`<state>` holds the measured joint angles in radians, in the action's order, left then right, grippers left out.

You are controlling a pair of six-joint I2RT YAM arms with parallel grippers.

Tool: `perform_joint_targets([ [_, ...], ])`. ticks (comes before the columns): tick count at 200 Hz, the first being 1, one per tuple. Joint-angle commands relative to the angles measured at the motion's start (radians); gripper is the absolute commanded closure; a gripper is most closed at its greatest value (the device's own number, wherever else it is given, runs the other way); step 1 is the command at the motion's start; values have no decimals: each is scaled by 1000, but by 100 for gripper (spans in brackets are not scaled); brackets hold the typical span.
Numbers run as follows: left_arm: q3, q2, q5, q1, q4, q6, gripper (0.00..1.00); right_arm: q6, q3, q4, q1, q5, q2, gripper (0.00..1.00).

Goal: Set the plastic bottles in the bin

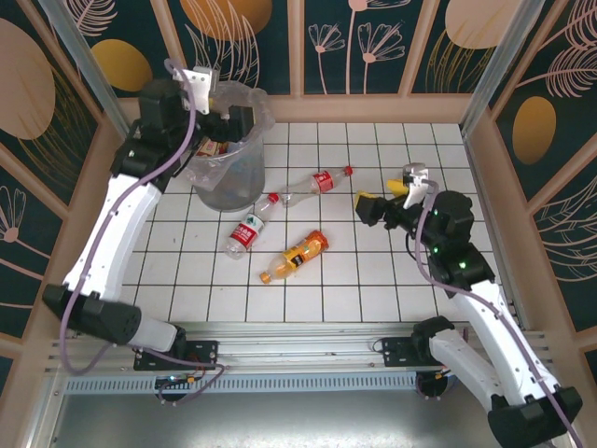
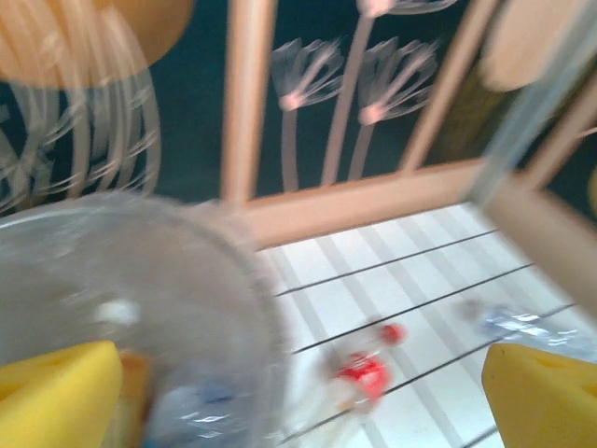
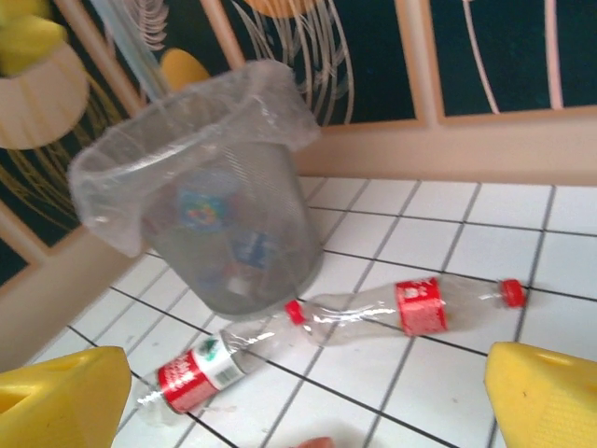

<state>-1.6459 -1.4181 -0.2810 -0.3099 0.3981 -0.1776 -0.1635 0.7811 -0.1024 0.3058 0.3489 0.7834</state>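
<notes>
Left gripper (image 2: 298,397) hangs over the bin (image 1: 231,177), which stands at the far left of the tiled table (image 1: 373,280). Its yellow pads (image 2: 56,397) are spread wide with nothing between them. My left wrist view is blurred, but the bag-lined mouth sits just below and left of the pads, so I judge this hand has nothing to carry right now.

My right gripper (image 3: 308,406) is out over the right side of the table, also spread and empty, and facing left toward the loose bottles.

I judge the job well along but not finished. Through the bin's clear lining I can see several bottles already inside (image 3: 207,201), though I cannot count them. Four more lie flat on the tiles, not yet binned:
- The red-label bottle (image 1: 317,181) lies just right of the bin, its red cap pointing toward my right gripper.
- The red-and-green-label bottle (image 1: 248,229) lies just near of the bin and almost meets the first one end to end.
- The orange bottle (image 1: 298,252) lies nearer again, around the middle of the table.
- A clear bottle lies at the right, mostly hidden under my right arm.

Of the first three, the red-label bottle is the closest to my right gripper. It lies ahead of the open pads but apart from them, with bare tiles between. The other two lie further left, between my two arms.
</notes>
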Motion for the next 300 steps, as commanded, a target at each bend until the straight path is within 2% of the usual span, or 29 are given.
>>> perform_joint_targets([
  [1, 147, 55, -248, -35, -229, -128, 1, 62, 81, -69, -62, 1, 62, 2],
  [38, 371, 151, -288, -154, -357, -171, 2, 132, 168, -170, -132, -102, 212, 3],
  [68, 555, 196, -416, -182, -497, -236, 1, 189, 226, -231, -191, -155, 355, 6],
  [94, 628, 223, -488, -187, -490, -193, 2, 256, 267, -262, -225, -213, 463, 9],
  [113, 649, 228, -529, -188, -478, -157, 2, 301, 320, -314, -251, -236, 543, 10],
  [141, 667, 225, -560, -187, -520, -184, 2, 337, 382, -360, -295, -276, 649, 11],
  [188, 642, 250, -496, -187, -439, -181, 1, 350, 436, -361, -347, -368, 812, 11],
  [240, 643, 307, -513, -187, -446, -199, 1, 361, 442, -329, -359, -508, 902, 9],
  [300, 638, 323, -521, -188, -429, -198, 1, 361, 480, -307, -383, -551, 1026, 8],
])
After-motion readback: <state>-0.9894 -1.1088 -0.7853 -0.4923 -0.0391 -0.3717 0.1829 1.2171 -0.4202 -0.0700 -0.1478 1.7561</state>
